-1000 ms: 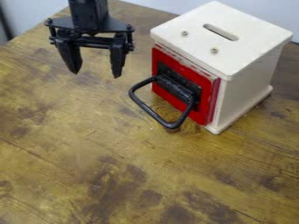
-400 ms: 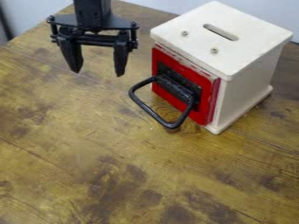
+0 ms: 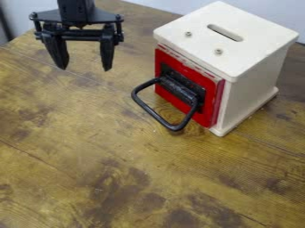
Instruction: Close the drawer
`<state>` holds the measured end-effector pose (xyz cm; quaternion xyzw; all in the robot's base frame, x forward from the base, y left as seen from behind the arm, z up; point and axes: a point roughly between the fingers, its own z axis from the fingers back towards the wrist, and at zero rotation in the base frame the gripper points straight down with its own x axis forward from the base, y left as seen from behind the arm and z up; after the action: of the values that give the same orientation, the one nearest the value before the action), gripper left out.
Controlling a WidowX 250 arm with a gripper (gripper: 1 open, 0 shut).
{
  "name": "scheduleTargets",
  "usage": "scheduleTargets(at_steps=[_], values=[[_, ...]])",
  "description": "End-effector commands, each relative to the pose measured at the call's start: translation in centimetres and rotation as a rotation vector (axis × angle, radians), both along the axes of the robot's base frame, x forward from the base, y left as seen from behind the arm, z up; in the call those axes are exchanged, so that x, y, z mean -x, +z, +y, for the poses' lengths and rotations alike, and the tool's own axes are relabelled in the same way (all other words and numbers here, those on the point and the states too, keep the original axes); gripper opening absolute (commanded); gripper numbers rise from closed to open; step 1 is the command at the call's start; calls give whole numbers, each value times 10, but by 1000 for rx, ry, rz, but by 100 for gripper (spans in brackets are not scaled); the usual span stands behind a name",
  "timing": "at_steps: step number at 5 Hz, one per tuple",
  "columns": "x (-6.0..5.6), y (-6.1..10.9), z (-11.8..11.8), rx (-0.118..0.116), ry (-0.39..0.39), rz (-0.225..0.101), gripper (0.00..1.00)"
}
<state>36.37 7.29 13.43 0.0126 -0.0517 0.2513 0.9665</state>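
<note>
Camera view, single angle from above and in front. Drawer (image 3: 187, 85) sits in the cream housing (image 3: 233, 49) at right of centre on the counter (image 3: 84, 160). Red front faces left and toward the camera, roughly flush with the housing face, so it reads as pushed in. Black wire loop handle (image 3: 161, 105) hangs off the front and slopes down to the counter; its long axis runs along the front from upper left to lower right.

Hidden or unclear: drawer body is inside the housing, so only the red front and the handle show. Dark patch in the middle of the front, where the handle attaches, is too small to resolve. Top of the arm is cut off by the upper frame edge. Housing's far sides not visible.

Tool (image 3: 80, 55) is at upper left, well apart from the drawer, fingers (image 3: 59, 53) spread wide and pointing down, holding nothing. Whether the tips touch the counter cannot be told.

Around: housing top has a slot (image 3: 224, 32) and small screws (image 3: 187, 35). Bare wood counter between tool and handle.
</note>
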Motion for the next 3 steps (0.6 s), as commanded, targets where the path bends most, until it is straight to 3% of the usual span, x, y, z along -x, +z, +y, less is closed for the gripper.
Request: scheduleTargets(at_steps=[1, 2, 3], values=[[0, 16, -5, -13, -5, -46, 100], [-2, 10, -8, -12, 2, -51, 100], [-5, 6, -10, -16, 4, -44, 0]])
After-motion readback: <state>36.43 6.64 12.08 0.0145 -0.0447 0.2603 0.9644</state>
